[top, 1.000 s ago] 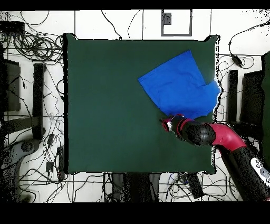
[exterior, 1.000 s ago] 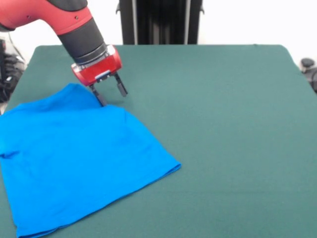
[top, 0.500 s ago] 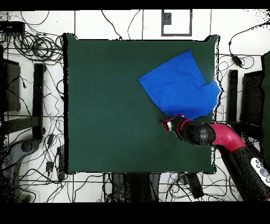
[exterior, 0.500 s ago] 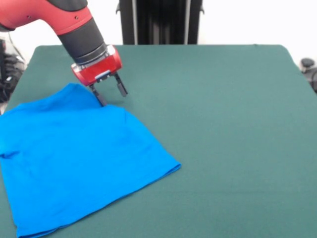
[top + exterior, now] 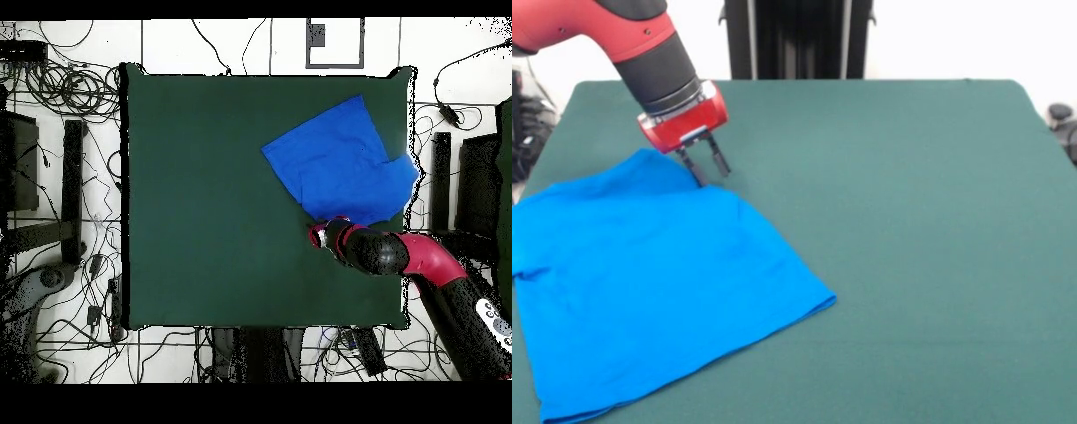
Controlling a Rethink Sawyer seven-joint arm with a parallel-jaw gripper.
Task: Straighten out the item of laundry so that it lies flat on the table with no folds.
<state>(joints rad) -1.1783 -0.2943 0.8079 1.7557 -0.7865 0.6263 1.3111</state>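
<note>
Your gripper (image 5: 711, 169), narrowly open and holding nothing, stands at the T-shirt (image 5: 644, 283) edge; next, pinch this edge and unfold.

A: Front camera sits low past one long edge of the table (image 5: 909, 221), looking across the green top at a slant, near enough that the lower corners run out of frame.

B: And the overhead one hangs high, straight down, all four table (image 5: 200, 200) edges inside the shot, cables (image 5: 60, 90) on the floor around them.

A: Shared ground?

B: The table top, and the blue shirt (image 5: 644, 283) by one corner. Up top that shirt (image 5: 340, 160) lies toward the upper right corner; from the front it fills the lower left. Half a turn between them.
</note>
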